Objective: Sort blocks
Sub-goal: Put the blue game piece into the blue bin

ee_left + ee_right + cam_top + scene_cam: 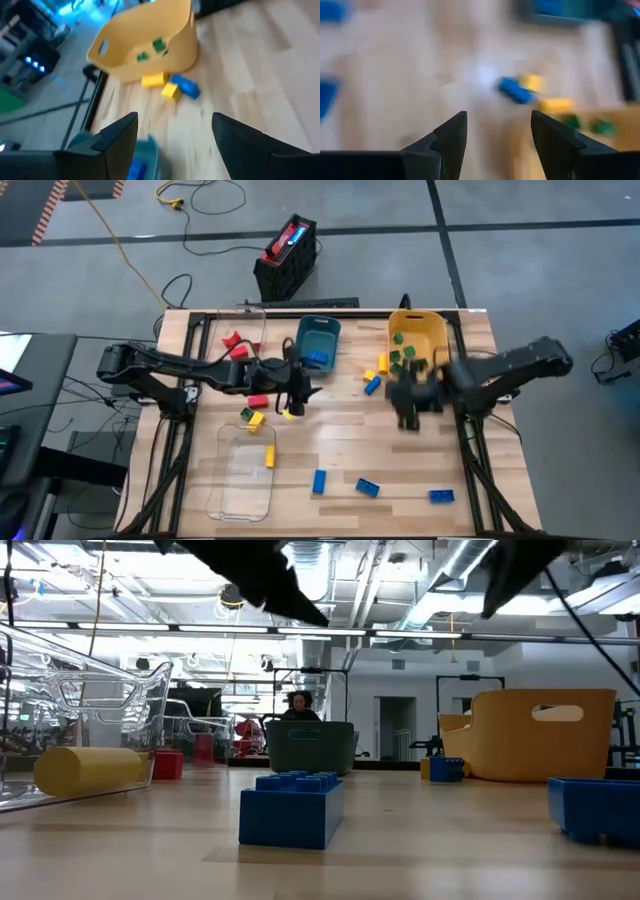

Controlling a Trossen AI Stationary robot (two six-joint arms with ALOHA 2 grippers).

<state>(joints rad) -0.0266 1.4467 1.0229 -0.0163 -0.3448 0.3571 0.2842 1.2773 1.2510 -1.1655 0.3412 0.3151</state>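
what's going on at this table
Two robot arms are sorting toy blocks by colour. Green blocks lie in the yellow bin and blue ones in the teal bin. The left hand and right hand are both open and empty above the table, where blue blocks and yellow ones lie loose.

Pale wood-grain table (340,440); teal bin (318,340) with blue blocks (318,358); yellow bin (418,335) with green blocks (405,358); red blocks (234,343); yellow blocks (252,417); blue blocks (368,487) on bare wood; clear trays (243,470); dark grippers (295,393), (408,402)
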